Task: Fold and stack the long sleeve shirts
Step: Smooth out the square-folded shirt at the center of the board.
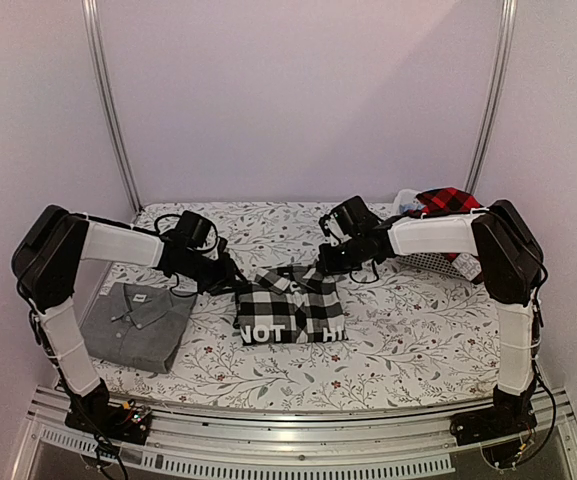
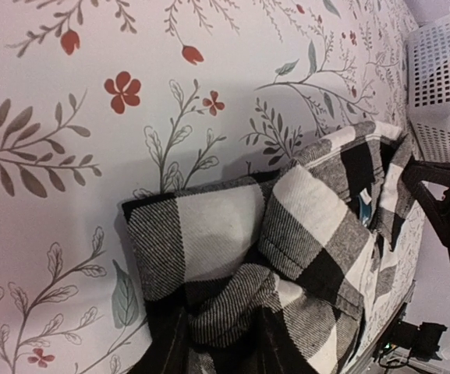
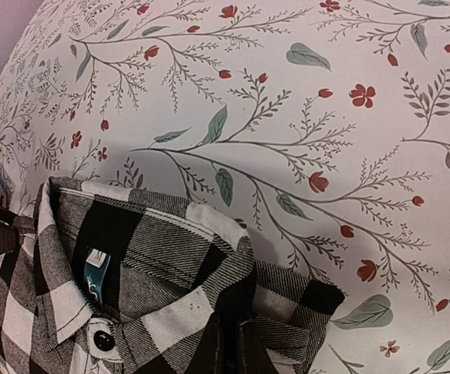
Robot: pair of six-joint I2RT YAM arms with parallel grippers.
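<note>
The black-and-white check shirt (image 1: 293, 305) lies folded in the middle of the table, with its white lettering toward the near edge. My left gripper (image 1: 236, 282) is at its far left corner. In the left wrist view the left gripper (image 2: 223, 331) is closing on a bunched fold of the check shirt (image 2: 201, 241). My right gripper (image 1: 323, 268) is at the collar end. In the right wrist view the right gripper (image 3: 232, 335) is shut on the check shirt (image 3: 147, 257) beside the collar. A grey shirt (image 1: 138, 320) lies folded at the left. A red-and-black shirt (image 1: 448, 200) sits in the basket.
A white plastic basket (image 1: 438, 262) stands at the back right, behind the right arm, and shows as the basket (image 2: 435, 86) in the left wrist view. A floral cloth (image 1: 398, 340) covers the table. Metal rails run along the near edge.
</note>
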